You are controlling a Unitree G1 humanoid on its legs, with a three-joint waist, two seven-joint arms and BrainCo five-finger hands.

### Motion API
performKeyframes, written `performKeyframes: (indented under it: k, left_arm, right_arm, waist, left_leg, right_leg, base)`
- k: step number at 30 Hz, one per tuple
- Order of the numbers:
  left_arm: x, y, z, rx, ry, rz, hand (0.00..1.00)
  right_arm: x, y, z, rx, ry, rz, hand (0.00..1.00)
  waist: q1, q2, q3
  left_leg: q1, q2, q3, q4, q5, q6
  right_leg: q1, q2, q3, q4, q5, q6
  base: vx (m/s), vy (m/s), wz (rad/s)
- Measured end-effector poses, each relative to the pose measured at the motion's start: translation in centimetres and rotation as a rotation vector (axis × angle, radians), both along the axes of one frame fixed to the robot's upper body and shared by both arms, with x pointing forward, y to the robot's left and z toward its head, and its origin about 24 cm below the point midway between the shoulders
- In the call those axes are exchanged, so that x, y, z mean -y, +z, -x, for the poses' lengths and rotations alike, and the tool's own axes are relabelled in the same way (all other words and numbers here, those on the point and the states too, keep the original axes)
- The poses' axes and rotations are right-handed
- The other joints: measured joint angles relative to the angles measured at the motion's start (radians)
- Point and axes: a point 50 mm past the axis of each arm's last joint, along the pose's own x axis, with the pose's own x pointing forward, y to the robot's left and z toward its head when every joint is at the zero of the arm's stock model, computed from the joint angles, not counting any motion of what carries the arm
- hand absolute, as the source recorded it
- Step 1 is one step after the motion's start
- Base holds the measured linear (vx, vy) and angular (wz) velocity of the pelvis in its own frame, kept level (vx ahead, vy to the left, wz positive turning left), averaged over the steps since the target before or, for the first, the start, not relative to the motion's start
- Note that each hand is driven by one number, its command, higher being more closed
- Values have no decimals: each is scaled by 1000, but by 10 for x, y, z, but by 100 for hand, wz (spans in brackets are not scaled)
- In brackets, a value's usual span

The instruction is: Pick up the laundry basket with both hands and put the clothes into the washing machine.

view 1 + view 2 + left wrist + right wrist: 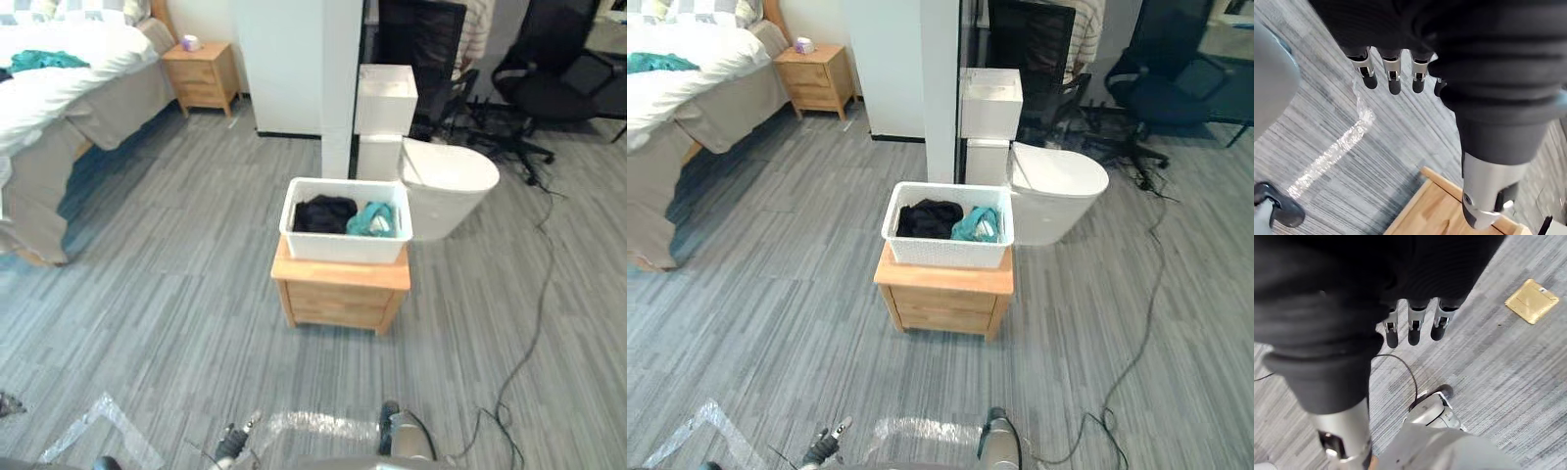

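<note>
We see a grey plank-pattern floor (176, 294) with a low light-wood bedside cabinet (341, 294) at the centre of the head view. At 1 o'clock from it stands a white ceramic toilet (446, 181), just beside a white square pillar (341, 88) at 12 o'clock. At 10 o'clock we find a bed with white bedding (59, 88) carrying a crumpled teal cloth (44, 60), and at 11 o'clock a wooden nightstand (201, 73) bearing a small white-and-lilac tissue pack. A black office chair (554, 59) sits at 2 o'clock; a strip of clear tape (318, 424) lies at 6 o'clock.
</note>
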Motion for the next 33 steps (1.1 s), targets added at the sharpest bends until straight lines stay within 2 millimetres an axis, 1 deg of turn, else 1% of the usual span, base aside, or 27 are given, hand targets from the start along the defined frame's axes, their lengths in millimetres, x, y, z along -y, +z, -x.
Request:
performKeyframes:
  k: [1,2,3,4,5,6,7,8,9,11,12,13,14,15,16,17,18,19,20,22,24,26,27,28,29,30,33]
  left_arm:
    - [-2,0,4,-6,31,0,0]
    - [-5,-1,8,-9,72,4,0]
    - [-6,-1,9,-9,86,8,0]
    - [-7,-1,9,-10,87,8,0]
    - [-12,1,5,8,94,-4,0]
    - [-18,4,1,24,70,-27,0]
    - [-24,7,-4,39,48,-53,0]
    - [-26,8,-7,50,37,-65,0]
    - [-29,13,-15,82,30,-92,0]
    - [-33,21,-27,142,30,-119,0]
    - [-39,30,-36,200,56,-148,0]
    - [-51,42,-42,254,88,-199,0]
    - [-58,48,-44,277,107,-229,0]
    - [-71,65,-57,355,129,-296,0]
    - [-79,80,-65,417,155,-343,0]
    - [-82,86,-68,437,164,-364,0]
    - [-87,93,-68,451,182,-406,0]
    - [-89,95,-68,453,185,-420,0]
    - [-90,97,-66,448,193,-438,0]
    - [-94,99,-64,430,198,-476,0]
    - [-99,103,-62,419,230,-508,0]
    - [-105,111,-64,439,252,-543,0]
    - [-110,122,-69,469,245,-590,0]
    - [-109,122,-69,468,243,-591,0]
    - [-106,121,-70,468,242,-586,0]
    - [-102,128,-72,500,253,-593,0]
    - [-103,138,-73,532,248,-625,0]
  right_arm:
    - [2,1,0,3,2,6,0]
    - [4,1,-2,2,22,16,0]
    - [6,2,-6,2,48,24,0]
    - [5,2,-8,3,58,22,0]
    - [2,0,-15,6,76,12,0]
    - [2,0,-22,11,90,10,0]
    - [-2,1,-33,36,93,-2,0]
    - [-2,1,-38,47,95,-1,0]
    - [4,6,-56,95,112,29,0]
    - [10,14,-71,158,131,67,0]
    - [18,23,-85,217,158,114,0]
    - [22,32,-95,272,154,145,0]
    - [22,36,-102,299,153,162,0]
    - [27,47,-113,351,143,212,0]
    - [35,59,-124,400,133,259,0]
    - [39,66,-131,428,131,287,0]
    - [46,80,-144,487,131,338,0]
    - [48,87,-150,512,133,361,0]
    - [51,97,-161,554,137,396,0]
    - [50,105,-173,584,143,423,0]
    - [48,104,-172,578,146,424,0]
    - [50,109,-172,589,138,448,0]
    - [55,119,-175,620,128,484,0]
    - [57,120,-174,619,127,493,0]
    - [63,124,-173,617,123,521,0]
    - [72,132,-174,628,130,558,0]
    - [79,138,-177,635,153,585,0]
  waist:
    - [-5,5,2]
    - [2,7,8]
    - [13,11,13]
    - [19,4,18]
    - [27,-21,34]
    - [29,-39,43]
    - [33,-52,55]
    - [34,-53,57]
    - [40,-53,57]
    - [55,-57,56]
    - [54,-53,56]
    - [62,-67,52]
    - [63,-85,42]
    - [61,-116,37]
    - [76,-123,38]
    - [85,-123,38]
    - [84,-124,37]
    - [83,-121,37]
    - [82,-110,33]
    - [82,-106,33]
    - [81,-98,19]
    - [77,-106,5]
    - [73,-133,-12]
    - [69,-133,-17]
    - [70,-114,-26]
    - [74,-78,-39]
    - [82,-64,-48]
  left_leg:
    - [-70,24,-18,144,104,12]
    - [-163,61,-21,343,232,-13]
    - [-257,97,2,509,195,25]
    - [-295,99,19,558,172,38]
    - [-353,84,46,587,127,33]
    - [-384,71,65,564,101,25]
    - [-419,65,93,478,78,14]
    - [-433,64,105,411,77,13]
    - [-458,50,119,208,78,13]
    - [-454,7,96,-47,90,-3]
    - [-447,-30,49,-228,140,-35]
    - [-417,-72,43,-269,226,-41]
    - [-414,-96,48,-288,223,-37]
    - [-429,-123,60,-264,209,-17]
    - [-446,-130,66,-198,160,-3]
    - [-447,-130,76,-168,137,1]
    - [-432,-136,95,-130,96,15]
    - [-417,-138,106,-123,79,20]
    - [-377,-138,132,-132,56,26]
    - [-288,-143,175,-201,47,39]
    - [-232,-141,195,-254,48,39]
    - [-219,-140,199,-280,50,35]
    - [-228,-158,192,-283,50,23]
    - [-230,-158,185,-282,49,21]
    - [-230,-151,164,-283,51,13]
    - [-231,-133,146,-299,54,6]
    - [-227,-125,139,-329,64,-8]
  right_leg:
    - [33,16,-10,1,-32,-12]
    - [86,46,-14,-21,-63,-36]
    - [145,73,-14,-59,-76,-52]
    - [178,81,-9,-82,-79,-56]
    - [259,80,-7,-140,-80,-58]
    - [308,76,-8,-182,-80,-57]
    - [365,75,-7,-229,-75,-51]
    - [386,75,-8,-250,-75,-48]
    - [422,72,-7,-287,-80,-30]
    - [436,54,-5,-297,-95,-5]
    - [444,39,-7,-295,-114,23]
    - [455,13,6,-287,-130,47]
    - [461,-5,7,-295,-132,50]
    - [462,-33,12,-308,-131,52]
    - [465,-46,33,-320,-114,79]
    - [471,-48,53,-320,-111,85]
    - [487,-65,82,-307,-108,90]
    - [487,-71,95,-285,-108,90]
    - [456,-85,121,-187,-107,90]
    - [355,-124,132,57,-105,91]
    - [303,-141,92,102,-141,80]
    - [268,-140,22,19,-150,66]
    - [242,-128,2,-137,-84,81]
    - [248,-128,-1,-144,-83,97]
    - [279,-114,-15,-184,-65,95]
    - [319,-84,-38,-269,-34,91]
    - [345,-61,-54,-336,-8,85]
  base:
    - [528,-298,2]
    - [597,-300,-14]
    - [586,-262,-27]
    - [464,-175,-22]
    - [351,-117,-6]
    - [401,-131,-3]
    - [278,-83,-2]
    - [407,-29,-9]
    - [332,46,-6]
    - [366,167,2]
    - [413,275,1]
    - [374,219,10]
    - [397,191,16]
    - [376,175,16]
    - [338,202,-4]
    - [298,204,-32]
    - [222,158,-33]
    - [266,193,-46]
    - [227,198,-47]
    - [229,188,-54]
    - [171,66,-30]
    - [160,-51,2]
    - [137,-92,17]
    - [169,-123,26]
    - [185,-88,28]
    - [206,-100,21]
    - [111,-48,9]
